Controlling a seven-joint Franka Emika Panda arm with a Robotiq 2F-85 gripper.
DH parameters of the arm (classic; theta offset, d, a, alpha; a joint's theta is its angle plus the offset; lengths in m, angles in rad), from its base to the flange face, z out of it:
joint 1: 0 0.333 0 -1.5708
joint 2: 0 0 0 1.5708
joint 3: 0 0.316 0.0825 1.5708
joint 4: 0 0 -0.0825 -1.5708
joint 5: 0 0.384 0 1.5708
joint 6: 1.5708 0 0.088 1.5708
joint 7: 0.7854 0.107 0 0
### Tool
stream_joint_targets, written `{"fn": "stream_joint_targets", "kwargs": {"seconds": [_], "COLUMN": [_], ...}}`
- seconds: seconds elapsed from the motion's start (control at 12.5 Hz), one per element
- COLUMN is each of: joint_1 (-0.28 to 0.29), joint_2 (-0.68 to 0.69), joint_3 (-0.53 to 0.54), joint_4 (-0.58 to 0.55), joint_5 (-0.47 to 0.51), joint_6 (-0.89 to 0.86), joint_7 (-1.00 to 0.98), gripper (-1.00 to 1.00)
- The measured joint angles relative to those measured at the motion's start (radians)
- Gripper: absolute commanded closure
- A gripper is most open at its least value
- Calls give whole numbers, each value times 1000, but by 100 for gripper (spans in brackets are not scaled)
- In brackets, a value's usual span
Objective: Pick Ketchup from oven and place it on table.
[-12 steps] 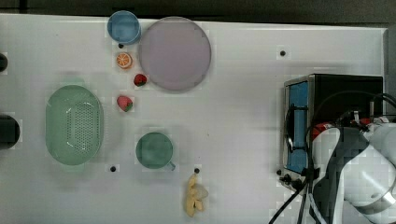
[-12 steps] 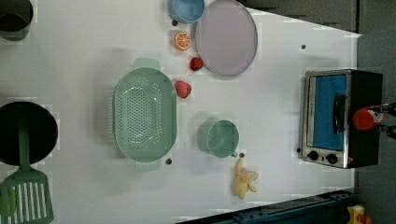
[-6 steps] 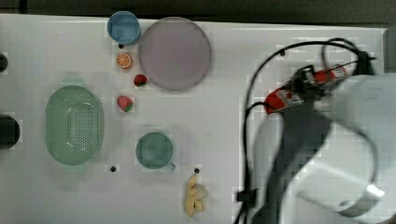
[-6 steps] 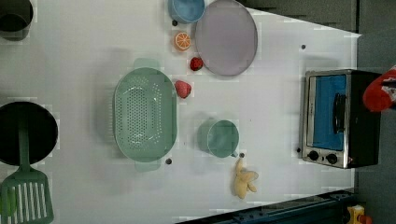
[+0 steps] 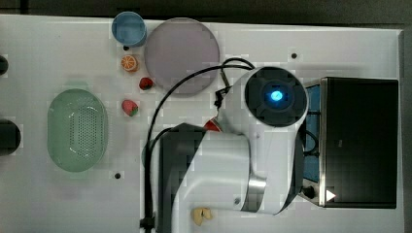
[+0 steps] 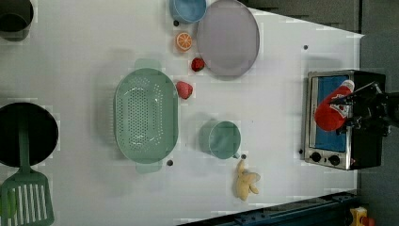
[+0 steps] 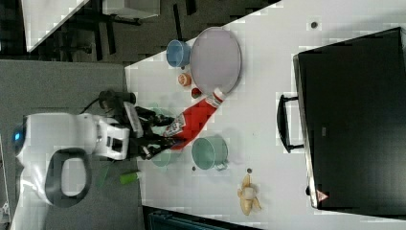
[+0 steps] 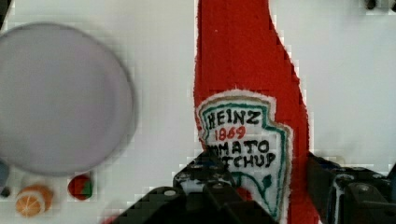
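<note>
The ketchup, a red bottle with a white crest label, is clamped at its lower body between my gripper fingers. In the right view the ketchup hangs above the table, white cap towards the purple plate, with the gripper shut on its base. In the left view the ketchup and gripper appear in front of the oven. In the top view the arm covers most of the bottle, leaving a red bit of ketchup left of the oven.
A purple plate, blue cup, orange slice and two strawberries lie at the back. A green colander, teal mug and banana stand on the table. A black pan and spatula sit at the left view's left.
The arm has swung away from the oven and now sits over the middle of the table in the top view. The ketchup came along in the gripper, leftward in the left view.
</note>
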State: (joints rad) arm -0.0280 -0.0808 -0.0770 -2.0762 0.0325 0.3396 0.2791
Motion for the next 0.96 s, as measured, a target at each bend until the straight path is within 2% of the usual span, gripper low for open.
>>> {"fn": "stream_joint_targets", "kwargs": {"seconds": [0.08,0.16,0.32,0.4,0.48,0.72,0.8,0.88,0.96], "joint_1": [-17,-23,-17,-9,-9,-30,-27,1,-4], "joint_2": [-15,-52,-23,21,140,289,330,390,406], "joint_3": [13,33,58,64,69,71,70,40,44], "joint_4": [-41,-141,-188,-197,-229,-273,-273,-260,-268], "joint_5": [0,0,2,0,1,-21,-13,-40,-41], "joint_6": [46,97,175,243,387,508,552,554,570], "joint_7": [27,55,111,116,119,127,132,152,152], "gripper": [-1,-1,-1,-1,-1,-1,-1,-1,-1]}}
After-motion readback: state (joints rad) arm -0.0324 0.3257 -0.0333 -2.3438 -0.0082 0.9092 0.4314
